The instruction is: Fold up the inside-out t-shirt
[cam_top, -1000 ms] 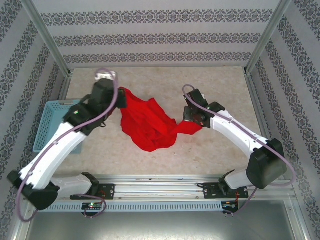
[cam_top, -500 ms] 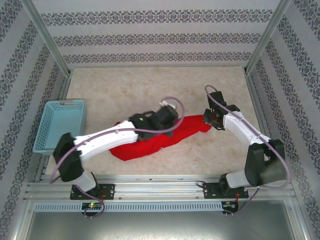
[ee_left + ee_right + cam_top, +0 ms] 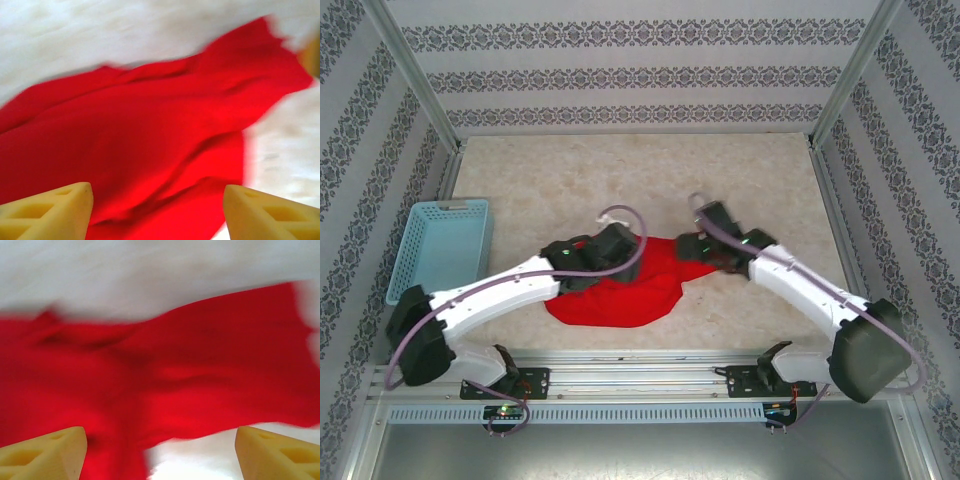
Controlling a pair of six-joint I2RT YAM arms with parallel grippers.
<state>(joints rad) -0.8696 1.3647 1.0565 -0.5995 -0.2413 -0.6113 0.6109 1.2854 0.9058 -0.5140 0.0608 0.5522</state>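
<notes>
- Top external view: the inside-out t-shirt (image 3: 620, 298) lies as a bunched red heap on the table (image 3: 570, 170), at its near middle. One lobe of it reaches to the right and far side, under the ends of both arms.
- A light blue basket (image 3: 440, 250) stands well apart at the left edge and has no part in this.
- Left wrist view: the left gripper (image 3: 156, 192) hangs over the cloth with its yellow fingers spread wide and nothing between them. Wrinkled red fabric runs beneath, with bare table beyond its right edge.
- Right wrist view: the right gripper (image 3: 160, 435) is likewise spread and empty, above a band of red cloth with table showing on its near and far sides.
- Step in hand, as I judge it: laying the shirt out. It is let go on the table but neither flat nor folded, so the task looks early.
- Next move calls for each gripper to find a separate outer edge, such as hem or shoulder, pinch a single layer, and draw the two apart until the cloth lies flat.
- Blur hides the seams, so which edge is which cannot be told.
</notes>
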